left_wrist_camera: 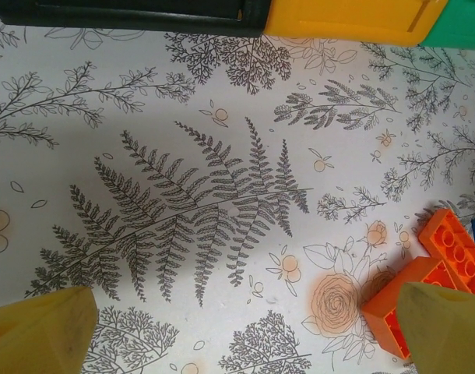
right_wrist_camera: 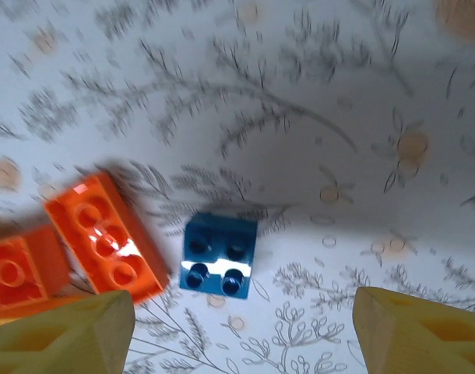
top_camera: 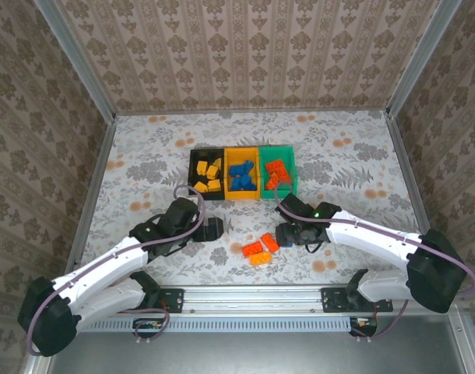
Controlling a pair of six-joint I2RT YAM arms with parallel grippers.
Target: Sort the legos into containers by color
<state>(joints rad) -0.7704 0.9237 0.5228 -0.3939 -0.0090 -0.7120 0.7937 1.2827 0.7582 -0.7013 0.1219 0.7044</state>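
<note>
Three bins stand in a row: the black bin (top_camera: 194, 173) holds yellow-orange legos, the yellow-orange bin (top_camera: 242, 195) holds blue ones, and the green bin (top_camera: 291, 173) holds red-orange ones. Loose red-orange bricks (top_camera: 256, 249) and a yellow-orange brick (top_camera: 260, 259) lie between the arms. My right gripper (top_camera: 284, 234) is open, and it hovers just over a small blue brick (right_wrist_camera: 219, 255) that lies beside a red-orange brick (right_wrist_camera: 105, 245). My left gripper (top_camera: 214, 228) is open and empty above bare cloth, with two red-orange bricks (left_wrist_camera: 401, 300) at its right finger.
The table carries a floral-print cloth (top_camera: 144, 179) and is fenced by metal rails and patterned walls. The bins' near walls (left_wrist_camera: 128, 14) run along the top of the left wrist view. Open cloth lies left of the left gripper and right of the right one.
</note>
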